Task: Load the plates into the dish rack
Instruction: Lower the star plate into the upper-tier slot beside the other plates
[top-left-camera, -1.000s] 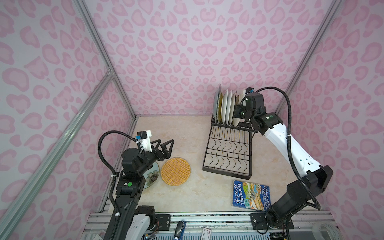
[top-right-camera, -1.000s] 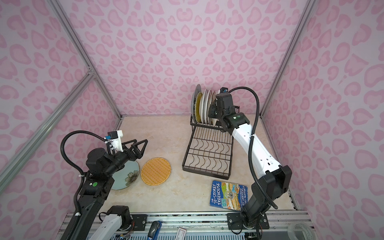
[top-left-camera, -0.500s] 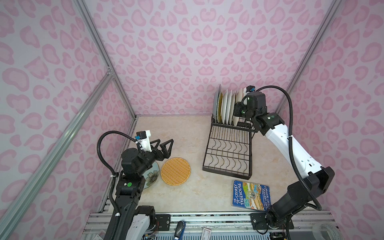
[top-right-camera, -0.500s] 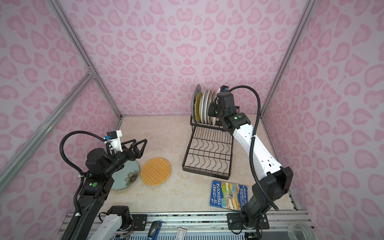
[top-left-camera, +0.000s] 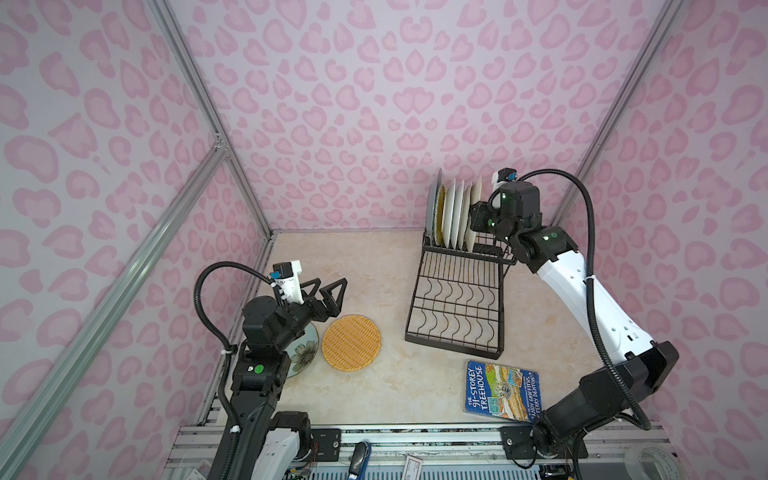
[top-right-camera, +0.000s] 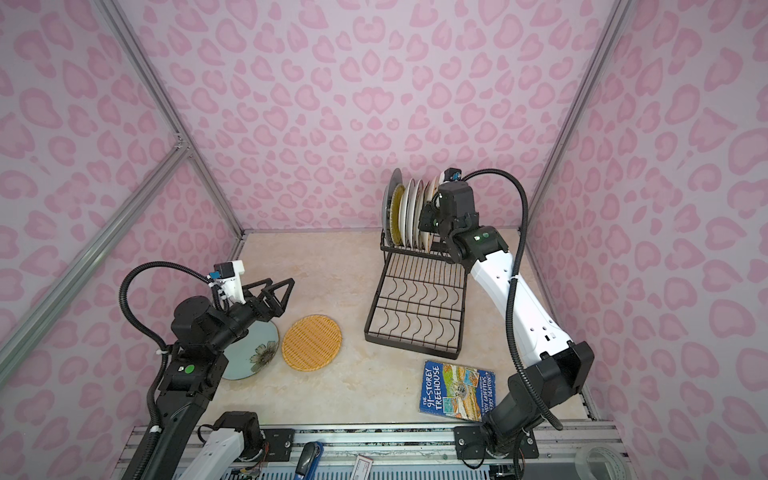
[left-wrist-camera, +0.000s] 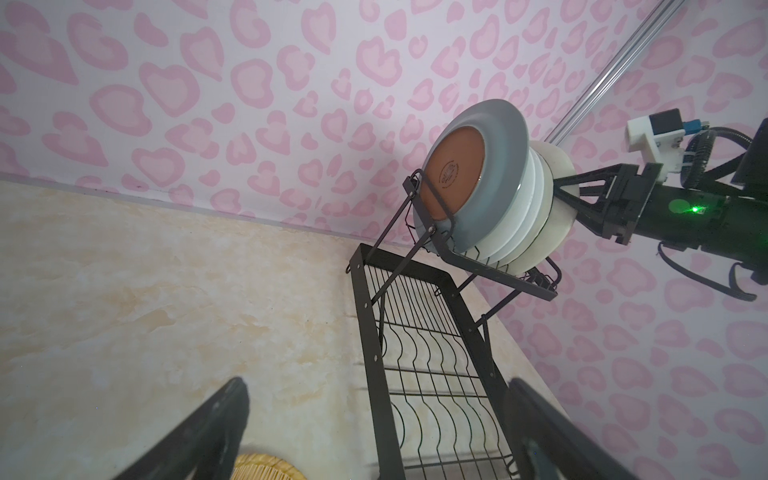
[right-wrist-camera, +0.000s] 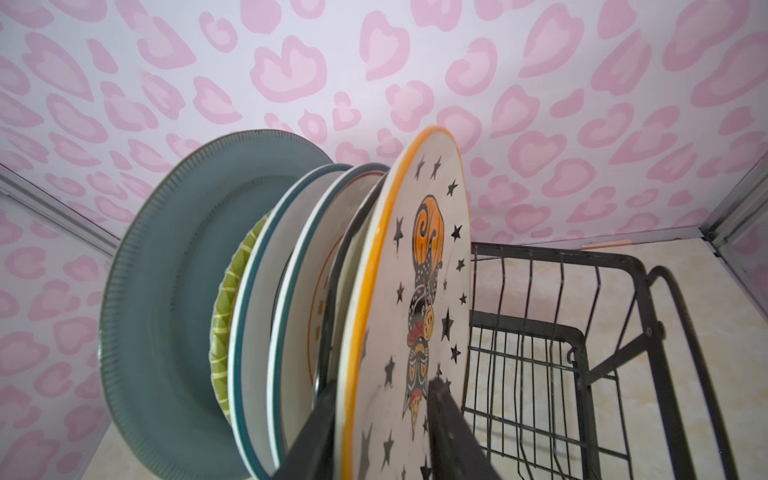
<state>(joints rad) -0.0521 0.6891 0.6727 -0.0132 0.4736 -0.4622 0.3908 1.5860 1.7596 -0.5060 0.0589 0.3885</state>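
Observation:
The black wire dish rack (top-left-camera: 415, 291) (top-right-camera: 375, 291) stands at the back right. Several plates (top-left-camera: 451, 212) stand on edge in its raised basket, from the teal-grey plate (right-wrist-camera: 166, 311) (left-wrist-camera: 498, 166) to the white star plate (right-wrist-camera: 419, 291) at the near end. My right gripper (right-wrist-camera: 384, 384) (top-left-camera: 472, 214) straddles the star plate's rim, jaws open a little wider than the rim. An orange woven plate (top-left-camera: 351, 342) (top-right-camera: 311, 342) and a pale green floral plate (top-left-camera: 303, 353) (top-right-camera: 253, 353) lie flat on the table at the left. My left gripper (top-left-camera: 330, 284) (left-wrist-camera: 376, 386) hovers wide open and empty behind them.
A blue paperback book (top-left-camera: 503, 390) (top-right-camera: 457, 388) lies in front of the rack near the right arm's base. The rack's flat wavy-wire tray holds nothing. My left arm covers part of the floral plate. Pink patterned walls close in the table on three sides.
The right gripper's jaws have spread apart around the star plate, which now stands in the rack. The left arm and the two flat plates have not moved.

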